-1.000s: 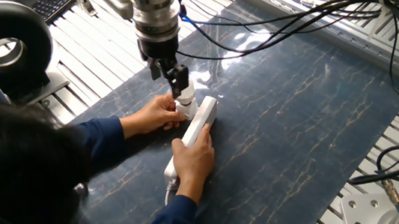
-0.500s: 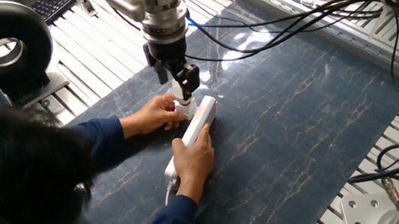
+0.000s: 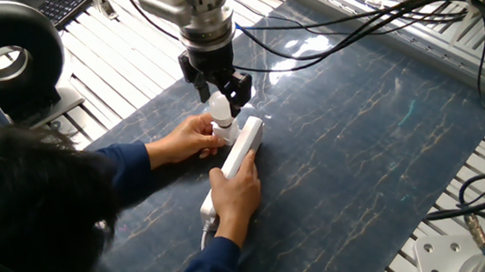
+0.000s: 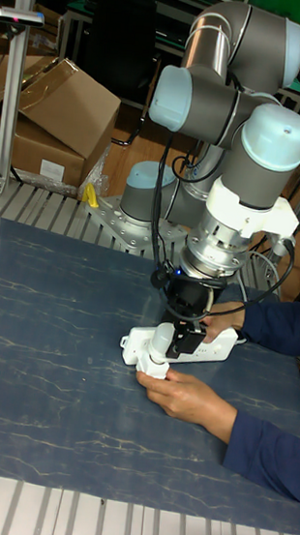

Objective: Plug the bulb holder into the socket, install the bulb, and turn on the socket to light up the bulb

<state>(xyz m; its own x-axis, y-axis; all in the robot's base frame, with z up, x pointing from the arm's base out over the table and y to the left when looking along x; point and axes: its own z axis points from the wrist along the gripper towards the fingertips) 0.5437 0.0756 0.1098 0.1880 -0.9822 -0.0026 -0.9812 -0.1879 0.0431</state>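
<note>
The bulb (image 3: 220, 111) stands upright over the far end of the socket (image 3: 242, 148), on the holder there, which is mostly hidden; it looks light, smooth and breakable, so I judge it best taken gently around its cylindrical base. The gripper (image 3: 220, 100) has its fingers open close to the bulb, while a person's two hands (image 3: 190, 139) steady the socket on the dark mat (image 3: 364, 159). The tall view shows the bulb (image 4: 163, 339) from the opposite side and the arm above.
</note>
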